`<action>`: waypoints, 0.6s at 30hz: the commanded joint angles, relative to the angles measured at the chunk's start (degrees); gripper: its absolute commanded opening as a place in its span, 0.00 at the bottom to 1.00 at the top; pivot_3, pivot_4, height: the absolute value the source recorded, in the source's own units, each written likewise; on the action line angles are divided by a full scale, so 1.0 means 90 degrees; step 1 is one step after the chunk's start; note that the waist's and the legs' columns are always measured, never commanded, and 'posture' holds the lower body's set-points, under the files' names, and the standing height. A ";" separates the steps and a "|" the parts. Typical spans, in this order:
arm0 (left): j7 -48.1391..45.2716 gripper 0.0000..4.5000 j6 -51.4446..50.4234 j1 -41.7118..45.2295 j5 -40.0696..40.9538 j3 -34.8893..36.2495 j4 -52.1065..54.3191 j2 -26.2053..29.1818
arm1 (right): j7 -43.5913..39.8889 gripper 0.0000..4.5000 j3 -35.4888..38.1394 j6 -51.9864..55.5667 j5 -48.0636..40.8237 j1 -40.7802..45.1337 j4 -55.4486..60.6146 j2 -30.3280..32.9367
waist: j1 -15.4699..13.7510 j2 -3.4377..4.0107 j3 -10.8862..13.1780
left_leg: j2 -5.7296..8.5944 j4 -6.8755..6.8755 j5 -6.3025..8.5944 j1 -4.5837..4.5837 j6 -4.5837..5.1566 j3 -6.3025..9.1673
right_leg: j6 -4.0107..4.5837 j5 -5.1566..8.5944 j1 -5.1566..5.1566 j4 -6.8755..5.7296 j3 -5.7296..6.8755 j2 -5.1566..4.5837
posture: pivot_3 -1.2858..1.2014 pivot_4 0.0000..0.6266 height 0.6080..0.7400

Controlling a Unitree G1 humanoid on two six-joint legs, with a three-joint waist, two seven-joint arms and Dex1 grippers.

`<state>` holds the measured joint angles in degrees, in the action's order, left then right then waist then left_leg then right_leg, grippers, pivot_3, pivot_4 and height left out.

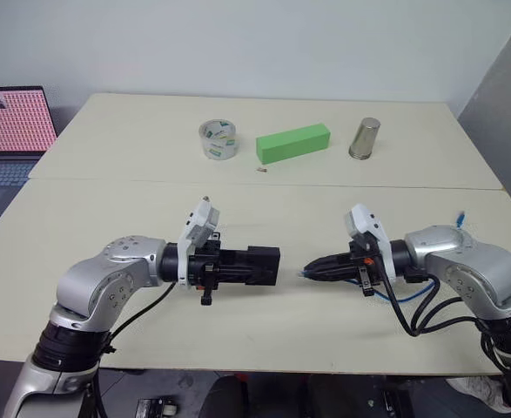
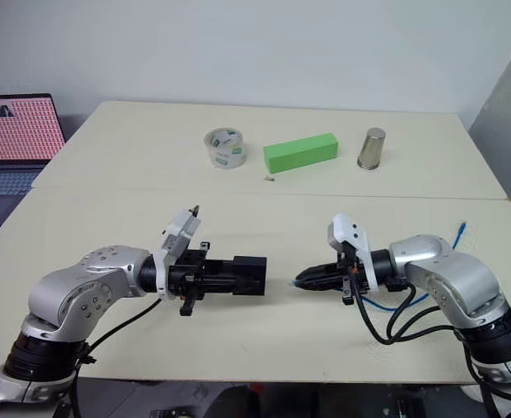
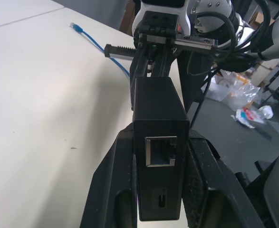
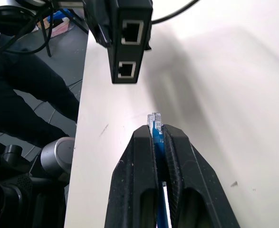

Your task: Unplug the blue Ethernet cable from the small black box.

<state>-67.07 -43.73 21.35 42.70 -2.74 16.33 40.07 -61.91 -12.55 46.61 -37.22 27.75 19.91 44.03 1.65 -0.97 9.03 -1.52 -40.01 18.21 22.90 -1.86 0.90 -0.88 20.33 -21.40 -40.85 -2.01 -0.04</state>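
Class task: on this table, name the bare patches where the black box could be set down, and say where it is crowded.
Free: the near table left of the left gripper, and the strip between both grippers and the green block. Crowded: the far row of tape roll, green block and metal cup; also the right edge, where the blue Ethernet cable trails behind the right gripper.

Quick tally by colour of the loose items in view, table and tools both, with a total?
Blue: 1, the blue Ethernet cable
Black: 1, the small black box
Green: 1, the block
Clear: 1, the tape roll
Silver: 1, the metal cup
Total: 5
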 commanded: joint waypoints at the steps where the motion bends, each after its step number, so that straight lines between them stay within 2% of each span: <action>1: -0.0061 0.18 0.0153 0.0014 0.0009 0.0066 0.0091 0.0020 | -0.0039 0.00 0.0186 -0.0108 -0.0049 0.0012 0.0164 -0.0055 | 0.0000 0.0000 0.0000 | 0.0000 0.0000 0.0000 0.0000 0.0000 0.0000 | 0.0000 0.0000 0.0000 0.0000 0.0000 0.0000 | 0.52 0.24 1.00; 4: 0.0042 0.18 0.0270 0.0008 -0.0132 0.0100 -0.0003 0.0023 | 0.0360 0.00 0.0206 -0.0514 0.0407 0.0083 -0.0234 -0.0309 | 0.0000 -0.0001 0.0000 | 0.0000 0.0000 0.0001 0.0001 0.0001 0.0000 | 0.0000 0.0000 0.0000 0.0001 -0.0001 0.0000 | 0.52 0.24 1.00; 10: 0.0396 0.18 0.0724 -0.0053 -0.0635 0.0135 -0.0290 -0.0067 | 0.1731 0.00 0.0131 -0.2155 0.2225 0.0472 -0.2124 -0.0908 | 0.0001 0.0001 0.0001 | 0.0001 -0.0001 -0.0001 -0.0002 -0.0002 -0.0006 | 0.0000 0.0000 -0.0002 -0.0002 -0.0004 0.0000 | 0.52 0.24 1.00; 13: 0.0573 0.18 0.1057 -0.0148 -0.0967 0.0026 -0.0360 -0.0166 | 0.2947 0.00 0.0189 -0.2686 0.3099 0.0802 -0.3408 -0.1332 | 0.0016 0.0001 0.0002 | -0.0002 0.0001 -0.0002 0.0000 -0.0004 -0.0010 | 0.0000 0.0000 -0.0005 -0.0001 -0.0006 0.0000 | 0.52 0.24 1.00; 17: 0.0800 0.18 0.1371 -0.0207 -0.1284 -0.0041 -0.0467 -0.0351 | 0.3365 0.00 0.0331 -0.2921 0.3403 0.0920 -0.4117 -0.1643 | 0.0010 0.0004 0.0003 | -0.0001 0.0004 -0.0003 0.0006 -0.0005 -0.0019 | 0.0000 0.0000 -0.0020 -0.0008 -0.0013 0.0000 | 0.52 0.24 1.00; 18: 0.0878 0.18 0.1454 -0.0225 -0.1367 -0.0027 -0.0508 -0.0401 | 0.3382 0.15 0.0398 -0.2934 0.3382 0.0904 -0.4096 -0.1679 | 0.0018 0.0005 0.0003 | -0.0003 0.0004 -0.0003 0.0006 -0.0005 -0.0018 | 0.0000 0.0000 -0.0020 -0.0009 -0.0011 0.0000 | 0.52 0.24 1.00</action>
<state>-60.26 -32.84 19.46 31.60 -3.20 11.57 37.07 -32.48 -11.61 21.60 -7.20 35.10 -17.53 29.05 1.81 -0.93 9.05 -1.54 -39.97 18.19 22.96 -1.90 0.70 -0.88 20.33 -21.60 -40.92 -2.15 -0.04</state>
